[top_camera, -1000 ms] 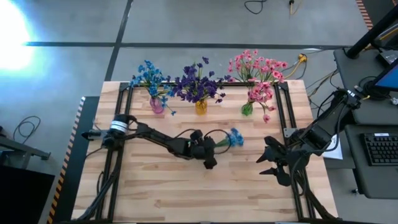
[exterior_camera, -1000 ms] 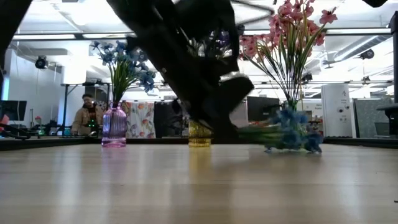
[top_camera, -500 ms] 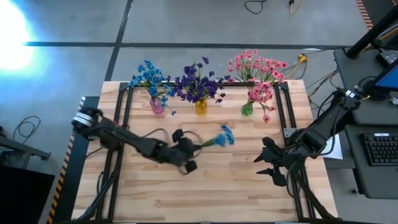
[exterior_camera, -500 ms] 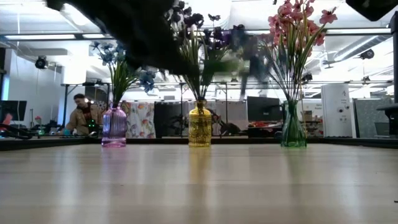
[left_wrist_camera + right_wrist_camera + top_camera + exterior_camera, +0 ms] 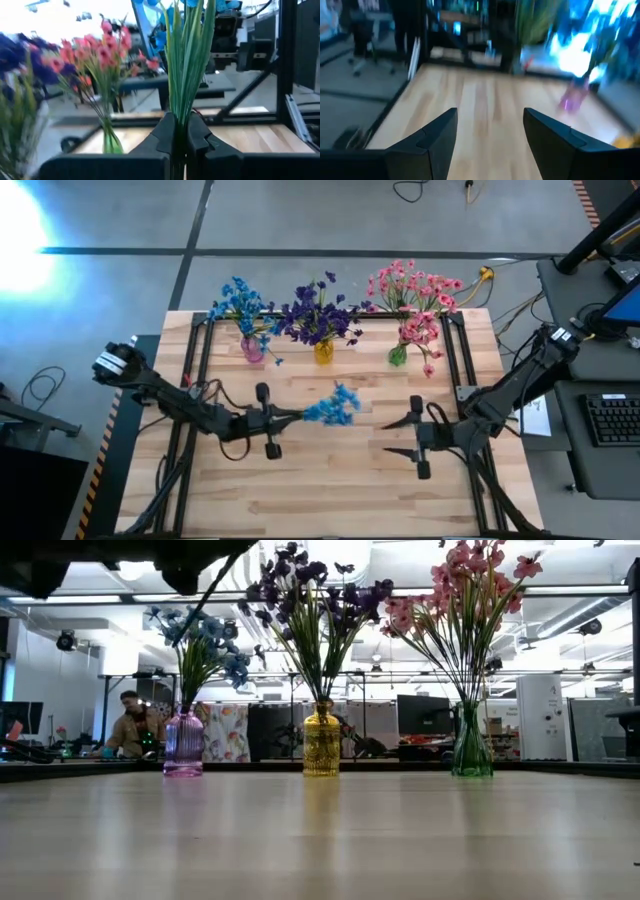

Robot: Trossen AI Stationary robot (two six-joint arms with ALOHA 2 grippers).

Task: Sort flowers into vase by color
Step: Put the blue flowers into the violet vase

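A blue flower sprig (image 5: 331, 408) hangs above the middle of the wooden table (image 5: 330, 490), its green stems running toward nine o'clock into the left gripper (image 5: 271, 418). In the left wrist view the stems (image 5: 186, 65) rise as a tight bundle from between the two dark fingers (image 5: 162, 134), which are pinched closed on them. The blossoms point toward three o'clock in the high view and lie well clear of the vases.

Along the table's twelve o'clock edge stand three vases in a row. At about eleven o'clock a pink-purple vase (image 5: 252, 348) holds blue flowers (image 5: 238, 304). At twelve o'clock a yellow vase (image 5: 323, 351) holds dark purple flowers (image 5: 318, 312). Toward one o'clock a green vase (image 5: 398, 354) holds pink flowers (image 5: 415, 298). The low view shows all three upright on the table top, with the held sprig's stem crossing the upper part of that picture near the blue bunch.

The right gripper (image 5: 408, 439) sits over the table at about four o'clock from the held sprig, well apart from it. Its two fingers (image 5: 437, 134) stand spread with bare wood showing between them, holding nothing.

Beyond the table, in the low view, a person (image 5: 133, 726) sits in the room behind the pink-purple vase.
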